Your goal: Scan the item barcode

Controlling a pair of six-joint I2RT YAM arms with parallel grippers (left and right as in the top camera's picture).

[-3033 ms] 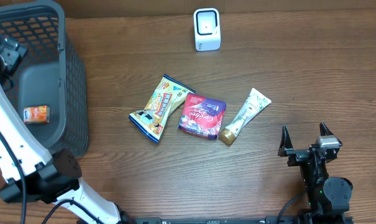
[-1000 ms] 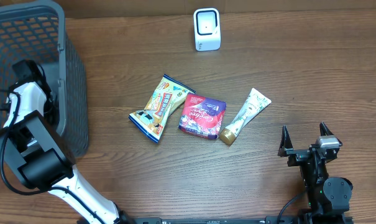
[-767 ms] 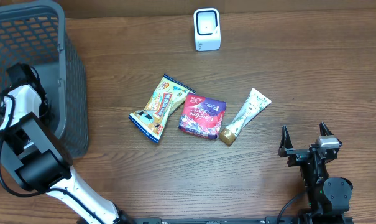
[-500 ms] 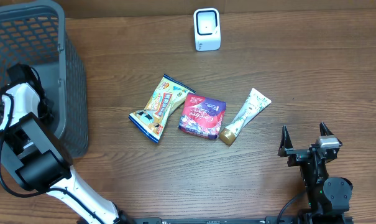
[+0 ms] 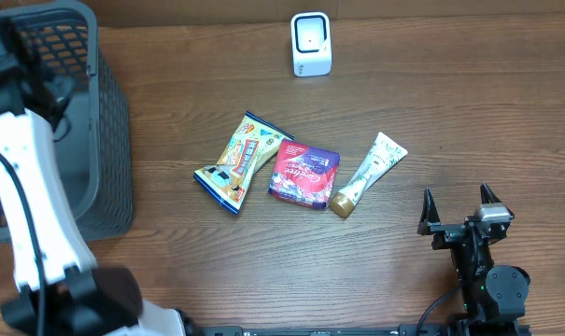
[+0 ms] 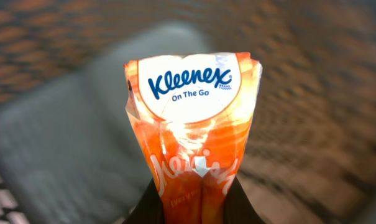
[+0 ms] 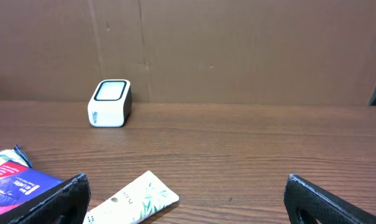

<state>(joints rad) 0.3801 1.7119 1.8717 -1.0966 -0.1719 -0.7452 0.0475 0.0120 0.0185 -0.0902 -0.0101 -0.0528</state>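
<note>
Wooden desk (image 5: pixel 431 112) carries a grey mesh basket (image 5: pixel 109 140); overhead, the left arm (image 5: pixel 25 159) hides its inside. Only the left wrist view shows the left gripper (image 6: pixel 194 200) clenched on an orange tissue pack (image 6: pixel 191 124) reading "Kleenex On The Go", above the basket floor. Away from the basket lie a snack bag (image 5: pixel 240 161), pink packet (image 5: pixel 303 175), tube (image 5: pixel 368 173) and scanner (image 5: pixel 311 44); farthest off, the right gripper (image 5: pixel 458 198) stands released.

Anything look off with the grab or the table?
Only the Kleenex pack: the left jaws pinch it at one end, so its wrapper is squeezed narrow and creased there. Nothing else stands out.
</note>
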